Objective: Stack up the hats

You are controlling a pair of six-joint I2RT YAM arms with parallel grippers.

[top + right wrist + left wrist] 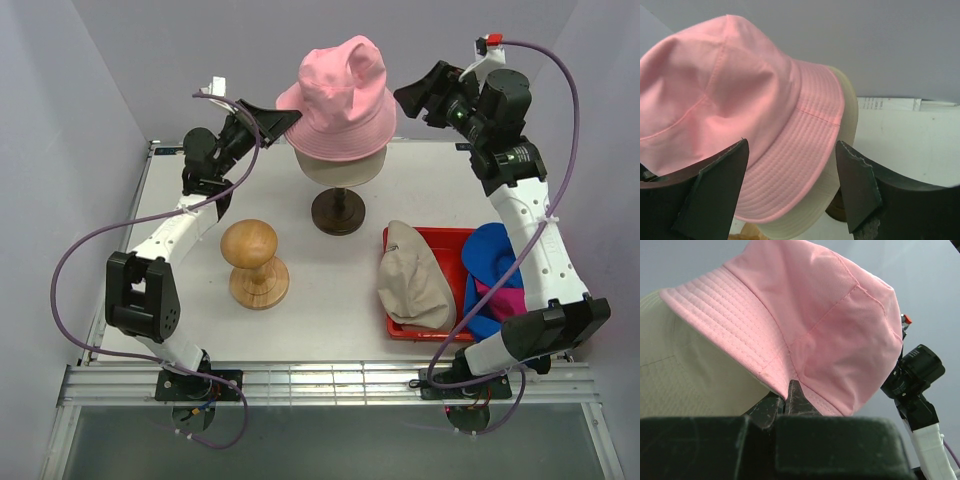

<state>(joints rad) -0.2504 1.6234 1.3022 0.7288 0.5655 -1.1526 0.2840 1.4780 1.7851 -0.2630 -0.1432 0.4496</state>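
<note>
Tabletop (420, 190) white, walls (60, 100) pale grey; far-edge label (890, 103) perhaps printed, unreadable. Left gripper (792, 392) pinches light pink bucket hat (340, 95) at its brim; right gripper (791, 145) gapes, empty.

White worktop (330, 310) boxed in on left, far and right by plain pale lavender-grey walls (200, 50), matte, meeting at visible corner seams. Near edge ends in a silver aluminium rail (330, 383) running left to right, with a dull grey-green surface (350, 440) nearer than it, can't tell if floor. Light even and diffuse, shadows soft; a printed paper sheet (890, 103) lies flat at the worktop's far right edge.
</note>
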